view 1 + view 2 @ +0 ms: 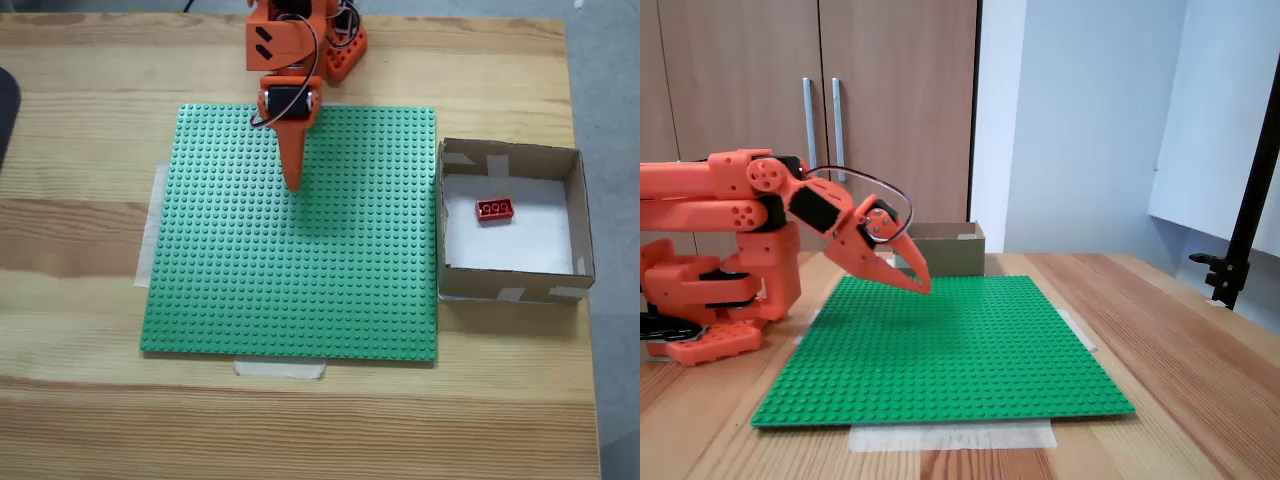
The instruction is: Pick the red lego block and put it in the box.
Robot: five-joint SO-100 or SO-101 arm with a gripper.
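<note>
Now the red lego block [494, 210] lies inside the box [510, 158], jaws [293, 184] closed and empty.

We find no readable text, labels, brand names, numbers or signs on anything in either fixed view.
</note>
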